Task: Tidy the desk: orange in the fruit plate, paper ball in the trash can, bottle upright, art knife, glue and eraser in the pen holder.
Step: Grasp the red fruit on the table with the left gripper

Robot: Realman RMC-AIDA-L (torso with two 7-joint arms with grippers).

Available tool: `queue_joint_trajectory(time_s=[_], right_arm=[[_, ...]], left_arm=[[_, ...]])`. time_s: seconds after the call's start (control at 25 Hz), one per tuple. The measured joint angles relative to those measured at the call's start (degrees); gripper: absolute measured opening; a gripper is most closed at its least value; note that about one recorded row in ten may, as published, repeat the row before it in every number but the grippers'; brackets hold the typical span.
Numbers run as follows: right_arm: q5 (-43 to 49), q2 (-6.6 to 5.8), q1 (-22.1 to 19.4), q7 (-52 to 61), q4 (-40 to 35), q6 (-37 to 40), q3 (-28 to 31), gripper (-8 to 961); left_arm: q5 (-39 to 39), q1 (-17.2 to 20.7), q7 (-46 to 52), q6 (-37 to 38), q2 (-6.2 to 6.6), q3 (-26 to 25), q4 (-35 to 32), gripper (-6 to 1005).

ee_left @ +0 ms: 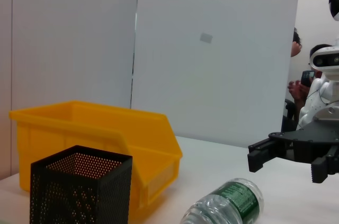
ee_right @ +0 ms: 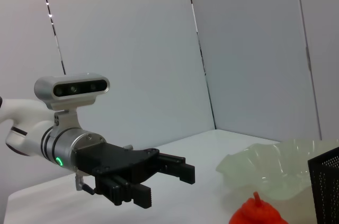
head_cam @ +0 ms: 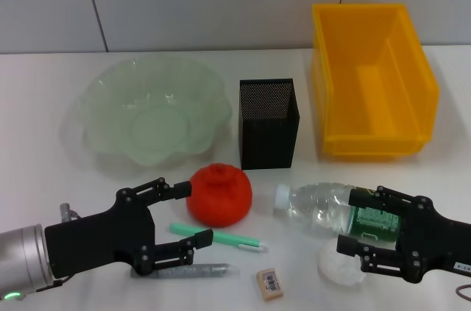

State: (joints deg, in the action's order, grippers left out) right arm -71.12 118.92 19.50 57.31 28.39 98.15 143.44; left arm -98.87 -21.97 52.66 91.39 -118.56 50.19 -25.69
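Observation:
The orange point(head_cam: 218, 193) point(ee_right: 259, 213) sits on the table in front of the pale-green fruit plate point(head_cam: 147, 116) point(ee_right: 265, 168). My left gripper point(head_cam: 193, 214) point(ee_right: 161, 184) is open just left of the orange, above a green pen-shaped art knife point(head_cam: 221, 237) and a grey glue tube point(head_cam: 195, 271). The eraser point(head_cam: 269, 284) lies at the front. The bottle point(head_cam: 327, 208) point(ee_left: 228, 203) lies on its side. Over its green label hovers my right gripper point(head_cam: 353, 221) point(ee_left: 290, 163), open and not touching it. The paper ball point(head_cam: 335, 265) is partly hidden under that gripper.
The black mesh pen holder point(head_cam: 268, 123) point(ee_left: 79, 192) stands upright at centre, behind the orange. The yellow trash can point(head_cam: 372, 79) point(ee_left: 95, 134) stands at the back right with nothing showing inside. A white wall runs behind the table.

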Motion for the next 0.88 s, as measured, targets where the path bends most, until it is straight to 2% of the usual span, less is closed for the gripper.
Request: queue_joint_trajectory(time_s=[0.76, 0.88], right_arm=[[-0.3, 0.00, -0.4, -0.2, -0.1, 0.8, 0.6, 789], [-0.8, 0.01, -0.8, -0.3, -0.1, 0.9, 0.8, 789]], left_arm=[[0.4, 0.0, -0.6, -0.1, -0.11, -0.4, 0.3, 774], [0.5, -0.6, -0.6, -2.1, -0.35, -0.5, 0.4, 768]])
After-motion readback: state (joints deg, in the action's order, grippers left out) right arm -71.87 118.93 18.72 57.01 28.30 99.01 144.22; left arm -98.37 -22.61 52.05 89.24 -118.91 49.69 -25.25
